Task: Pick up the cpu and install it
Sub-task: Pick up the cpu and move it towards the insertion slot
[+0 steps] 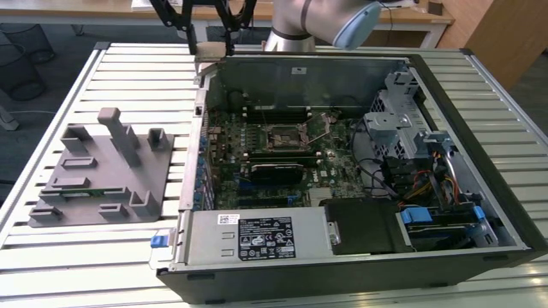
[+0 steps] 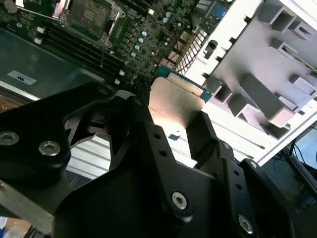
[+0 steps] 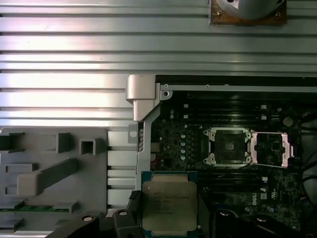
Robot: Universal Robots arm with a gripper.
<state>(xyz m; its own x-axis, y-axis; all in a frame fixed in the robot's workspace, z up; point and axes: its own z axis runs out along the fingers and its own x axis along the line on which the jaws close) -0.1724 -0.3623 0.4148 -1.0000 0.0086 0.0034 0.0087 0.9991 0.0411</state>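
One cpu (image 1: 210, 50) gripped in the claw (image 1: 210, 38), raised above the counter (image 1: 51, 256)

From the exterior view's left: a grey fixture (image 1: 99, 170), then the claw clamped on the cpu by the open case's (image 1: 325, 80) corner. In the first wrist view the cpu (image 3: 168, 203) is square and flat, with a pale metal lid and a green rim.
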